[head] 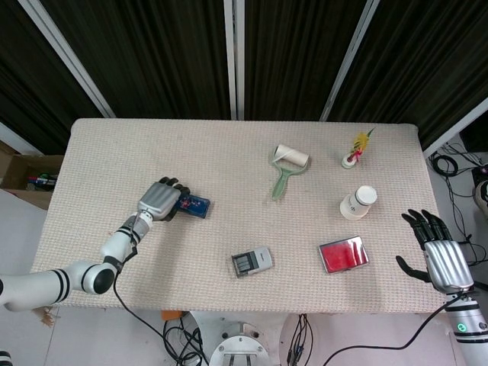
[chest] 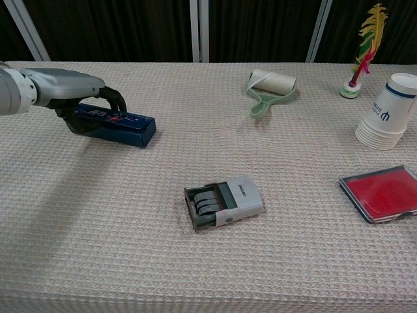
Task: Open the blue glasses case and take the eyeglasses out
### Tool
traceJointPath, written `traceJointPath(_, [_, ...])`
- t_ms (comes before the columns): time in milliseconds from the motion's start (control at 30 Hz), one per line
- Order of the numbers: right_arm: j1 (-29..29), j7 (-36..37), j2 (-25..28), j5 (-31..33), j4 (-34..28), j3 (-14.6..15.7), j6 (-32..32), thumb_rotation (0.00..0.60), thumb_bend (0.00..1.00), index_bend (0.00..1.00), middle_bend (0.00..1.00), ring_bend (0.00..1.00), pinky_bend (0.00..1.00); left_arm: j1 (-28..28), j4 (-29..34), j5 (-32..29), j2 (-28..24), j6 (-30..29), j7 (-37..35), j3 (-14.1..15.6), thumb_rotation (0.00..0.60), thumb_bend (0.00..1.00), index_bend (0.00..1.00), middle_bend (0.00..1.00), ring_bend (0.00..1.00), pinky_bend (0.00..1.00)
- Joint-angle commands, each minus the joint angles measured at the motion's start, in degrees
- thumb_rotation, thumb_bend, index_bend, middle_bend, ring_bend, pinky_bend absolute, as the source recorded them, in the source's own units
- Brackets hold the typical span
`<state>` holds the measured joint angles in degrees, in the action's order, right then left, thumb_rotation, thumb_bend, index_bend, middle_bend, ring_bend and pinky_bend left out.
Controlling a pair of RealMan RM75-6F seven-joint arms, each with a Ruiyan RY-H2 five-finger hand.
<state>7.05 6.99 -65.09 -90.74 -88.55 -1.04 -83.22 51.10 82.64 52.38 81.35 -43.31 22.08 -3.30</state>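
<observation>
The blue glasses case lies closed and flat on the left part of the table, also seen as the case from above. My left hand covers its left end, fingers curled down over the far side and thumb on the near side, gripping it. In the head view the left hand hides that end of the case. My right hand hangs open off the table's right front corner, fingers spread, holding nothing. The eyeglasses are not visible.
A grey date stamp lies mid-table. At the right edge rest a red flat case and a stack of paper cups. A lint roller and a feather shuttlecock stand further back.
</observation>
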Motion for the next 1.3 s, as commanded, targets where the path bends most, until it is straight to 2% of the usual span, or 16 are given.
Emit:
traceJointPath(33, [0.06, 0.15, -0.03, 0.00, 0.09, 0.00, 0.11, 0.600, 0.20, 0.13, 0.11, 0.00, 0.11, 0.01, -0.10, 0.12, 0.00, -0.04, -0.21, -0.19, 0.600, 0.56, 0.31, 0.27, 0.12, 0.14])
traceJointPath(333, [-0.12, 0.74, 0.07, 0.06, 0.33, -0.02, -0.18, 0.600, 0.20, 0.13, 0.11, 0.00, 0.11, 1.06, -4.87, -1.12, 2.03, 0.98, -2.57, -2.68, 0.600, 0.59, 0.34, 0.29, 0.13, 0.14])
traceJointPath(467, [-0.21, 1.04, -0.06, 0.06, 0.57, 0.01, -0.26, 0.600, 0.20, 0.13, 0.11, 0.00, 0.11, 2.39, -8.49, -2.58, 3.95, 1.46, -2.28, -4.02, 0.600, 0.59, 0.27, 0.28, 0.13, 0.13])
traceJointPath(567, [-0.30, 1.21, -0.09, -0.04, 0.67, 0.04, -0.45, 0.600, 0.20, 0.13, 0.11, 0.00, 0.11, 3.58, -12.41, -5.15, 6.17, 1.72, -1.31, -5.12, 0.600, 0.58, 0.19, 0.23, 0.12, 0.13])
traceJointPath(700, [-0.65, 1.75, 0.03, 0.04, 0.94, 0.02, -0.99, 0.600, 0.20, 0.13, 0.11, 0.00, 0.11, 4.04, -15.71, -9.22, 7.98, 0.41, -0.61, -6.90, 0.600, 0.56, 0.16, 0.18, 0.11, 0.14])
traceJointPath(733, [-0.72, 1.91, 0.07, 0.06, 1.03, 0.03, -1.08, 0.600, 0.20, 0.13, 0.11, 0.00, 0.11, 3.79, -15.43, -9.77, 7.72, -0.26, -0.38, -7.05, 0.582, 0.56, 0.16, 0.18, 0.11, 0.14])
traceJointPath(800, [-0.78, 2.26, 0.08, 0.10, 1.30, 0.04, -1.09, 0.600, 0.20, 0.13, 0.11, 0.00, 0.11, 2.89, -13.29, -10.80, 6.44, -1.77, -0.08, -7.22, 0.505, 0.56, 0.17, 0.18, 0.11, 0.14])
traceJointPath(867, [-0.64, 2.76, -0.04, 0.05, 1.81, 0.06, -0.82, 0.600, 0.20, 0.13, 0.11, 0.00, 0.11, 1.04, -8.15, -11.23, 3.36, -3.93, 0.37, -6.59, 0.371, 0.55, 0.18, 0.18, 0.11, 0.14])
traceJointPath(900, [-0.53, 2.93, -0.10, -0.02, 2.00, 0.07, -0.68, 0.600, 0.20, 0.13, 0.11, 0.00, 0.11, 0.22, -5.97, -10.70, 2.06, -4.97, 0.49, -6.13, 0.338, 0.54, 0.18, 0.17, 0.11, 0.14])
traceJointPath(933, [-0.39, 3.09, -0.18, -0.08, 2.20, 0.08, -0.48, 0.600, 0.20, 0.13, 0.11, 0.00, 0.11, -0.67, -3.92, -9.84, 0.83, -6.19, 0.63, -5.54, 0.335, 0.51, 0.18, 0.17, 0.11, 0.14])
traceJointPath(1000, [0.01, 3.34, -0.37, -0.28, 2.48, 0.06, 0.02, 0.600, 0.20, 0.13, 0.11, 0.00, 0.11, -2.78, 0.12, -7.28, -1.39, -9.20, 0.90, -3.97, 0.352, 0.43, 0.16, 0.17, 0.11, 0.14])
traceJointPath(1067, [0.31, 3.45, -0.56, -0.56, 2.65, 0.04, 0.23, 0.600, 0.20, 0.13, 0.11, 0.00, 0.11, -4.47, 2.90, -4.96, -2.78, -11.19, 0.80, -2.62, 0.403, 0.35, 0.13, 0.15, 0.11, 0.13])
traceJointPath(1200, [0.42, 3.59, -0.74, -1.05, 2.82, 0.10, -0.03, 0.600, 0.20, 0.13, 0.11, 0.00, 0.11, -7.50, 6.26, -1.66, -3.55, -15.04, 1.72, -0.09, 0.478, 0.31, 0.09, 0.10, 0.09, 0.13])
traceJointPath(1300, [0.21, 3.58, -0.64, -1.04, 2.74, 0.16, -0.37, 0.600, 0.20, 0.13, 0.11, 0.00, 0.11, -8.67, 5.71, -0.32, -2.08, -16.37, 1.73, 0.52, 0.527, 0.29, 0.07, 0.07, 0.08, 0.13])
